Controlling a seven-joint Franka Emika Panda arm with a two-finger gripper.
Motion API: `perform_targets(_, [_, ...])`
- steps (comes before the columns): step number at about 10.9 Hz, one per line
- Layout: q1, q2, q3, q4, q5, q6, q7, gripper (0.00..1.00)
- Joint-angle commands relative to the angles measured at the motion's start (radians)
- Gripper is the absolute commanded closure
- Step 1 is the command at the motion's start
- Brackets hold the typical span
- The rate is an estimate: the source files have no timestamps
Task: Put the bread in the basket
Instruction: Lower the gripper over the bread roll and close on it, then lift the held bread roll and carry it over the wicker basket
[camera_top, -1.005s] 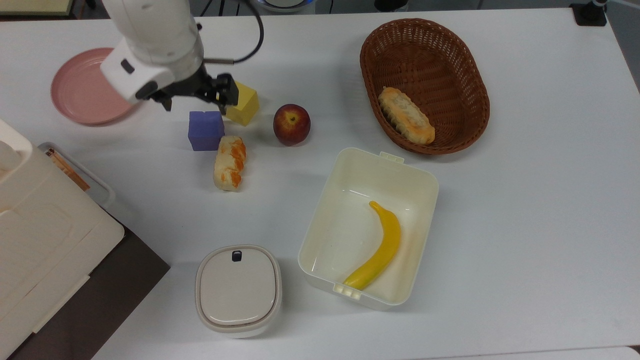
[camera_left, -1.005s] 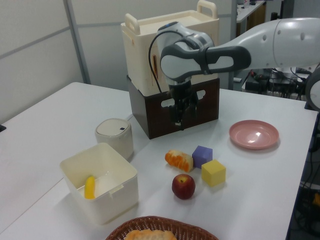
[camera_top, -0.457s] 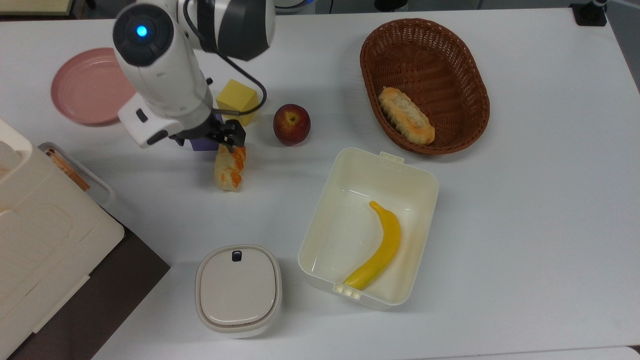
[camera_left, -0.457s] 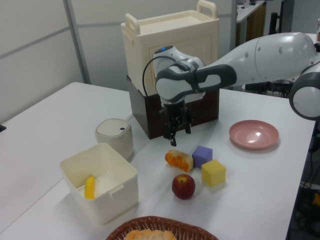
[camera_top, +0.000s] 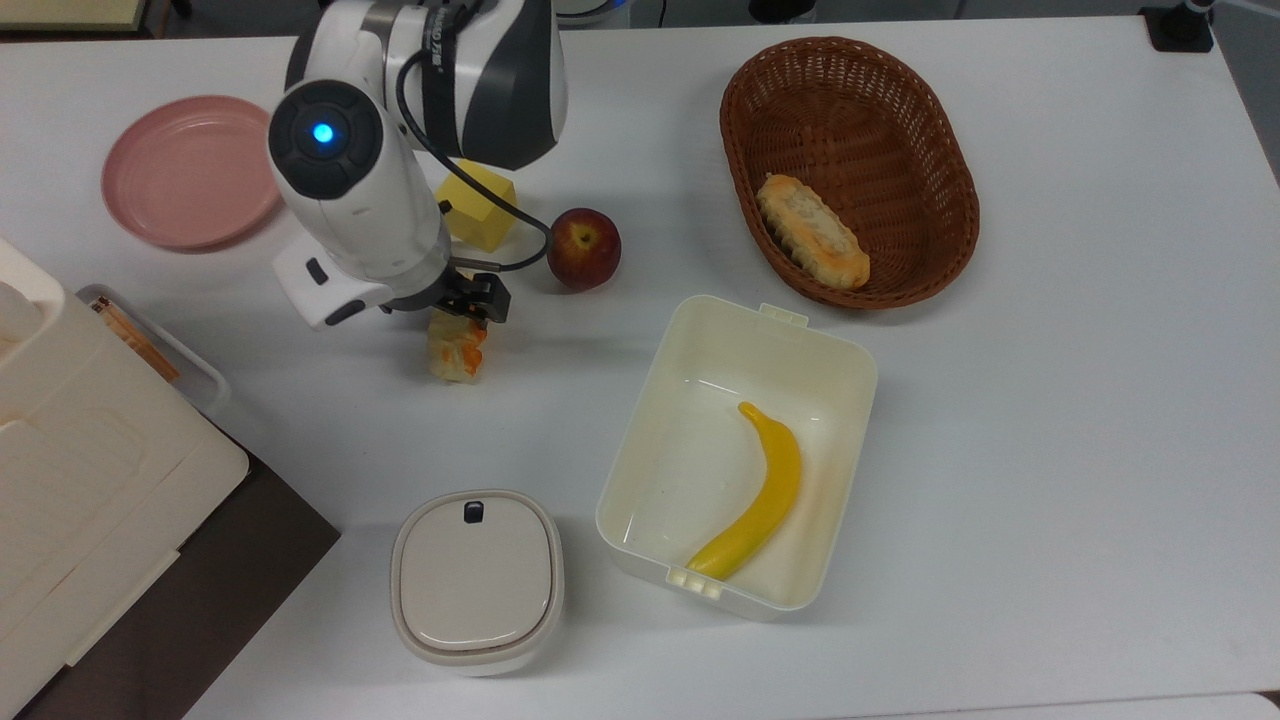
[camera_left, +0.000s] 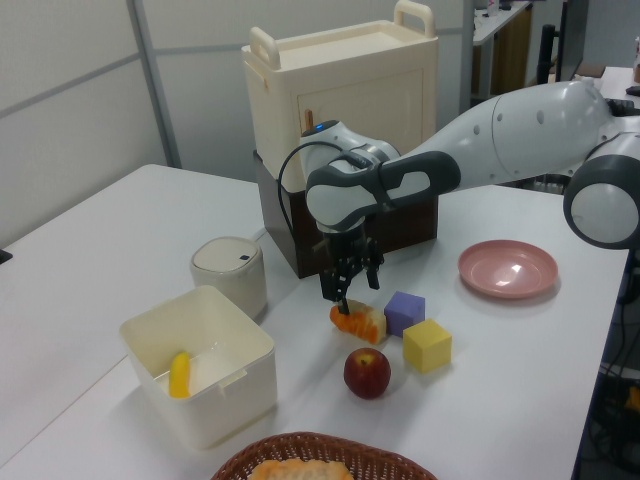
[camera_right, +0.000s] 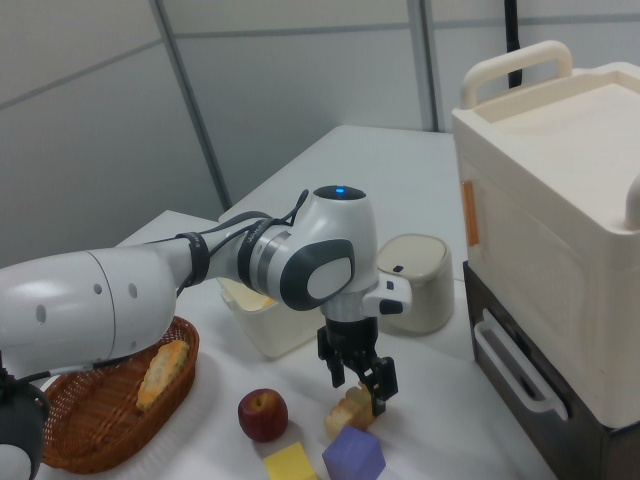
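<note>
The bread (camera_top: 456, 355) is a short cream roll with orange patches, lying on the white table just left of the apple in the top view; it also shows as the bread (camera_left: 360, 322) and the bread (camera_right: 348, 410). My gripper (camera_top: 462, 312) hangs directly over its far end, fingers open and pointing down, one on each side of the roll's top, as seen at the gripper (camera_left: 350, 293) and the gripper (camera_right: 360, 392). The brown wicker basket (camera_top: 850, 110) stands at the top view's upper right, basket (camera_right: 100, 432), and holds a longer pale loaf (camera_top: 812, 232).
A red apple (camera_top: 583, 248), a yellow cube (camera_top: 482, 205) and a purple cube (camera_left: 404, 312) crowd the bread. A cream box (camera_top: 845, 370) holding a banana (camera_top: 762, 495) lies below the basket in the top view. A pink plate (camera_top: 190, 170), a lidded pot (camera_top: 475, 580) and a large cream case (camera_left: 345, 95) stand around.
My gripper has travelled from above the cubes toward the top view's lower right and come down, so it now sits right over the bread. The bread has not moved.
</note>
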Motion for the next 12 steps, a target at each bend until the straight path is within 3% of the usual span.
perform_targets(1, [0.021,-0.005,-0.003,-0.042,0.019,0.027,0.031,0.17])
perform_targets(2, [0.021,-0.006,-0.003,-0.042,0.019,0.027,0.034,0.48])
perform_targets(4, [0.032,-0.006,-0.003,-0.041,0.019,0.026,0.031,0.86])
perform_targets(5, [0.032,-0.011,-0.003,-0.036,0.019,0.015,0.034,1.00])
perform_targets(8, [0.036,-0.066,-0.001,-0.026,0.020,-0.029,0.061,1.00])
perform_targets(12, [0.101,-0.158,0.008,-0.012,0.020,-0.146,0.064,1.00])
